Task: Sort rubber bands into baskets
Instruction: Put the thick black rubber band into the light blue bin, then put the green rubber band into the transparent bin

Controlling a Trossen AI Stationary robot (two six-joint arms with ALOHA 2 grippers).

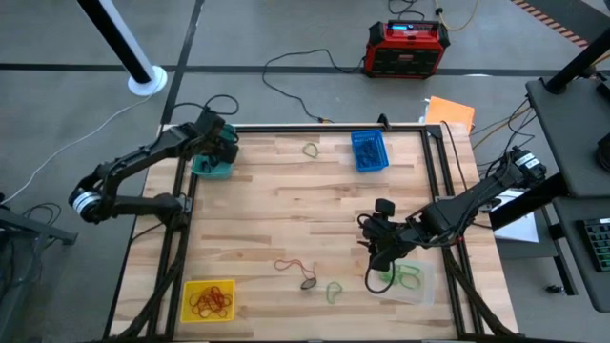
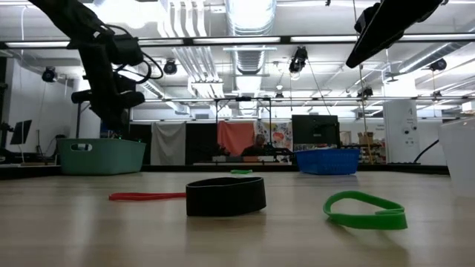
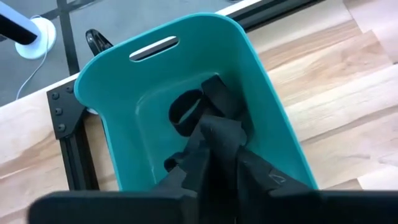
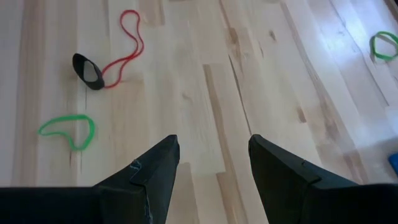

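1. Four baskets sit on the wooden table (image 1: 286,219): a teal basket (image 1: 212,169) at the far left corner, a blue basket (image 1: 369,150) at the far edge toward the right, a yellow basket (image 1: 208,299) at the near left corner, and a clear basket (image 1: 412,279) at the near right.
2. The left gripper (image 3: 214,115) hangs above the teal basket, its jaws close together over a black rubber band (image 3: 185,112) that lies on the basket floor; I cannot tell whether they pinch it.
3. The right gripper (image 1: 378,255) hovers above the table just beside the clear basket, its jaws standing apart with nothing between them; the right wrist view shows bare wood under them.
4. The yellow basket holds a heap of red-orange bands (image 1: 210,300).
5. The clear basket holds green bands (image 1: 408,274).
6. Loose on the table between the two near baskets lie a red band (image 4: 127,43), a wide black band (image 4: 88,70) touching it, and a green band (image 4: 68,130) nearby.
7. One more green band (image 1: 311,150) lies near the far edge, between the teal and blue baskets.
8. Beyond the table, on the floor, stands a red-and-black box (image 1: 407,48), and an orange sheet (image 1: 450,112) lies by the table's far right corner.
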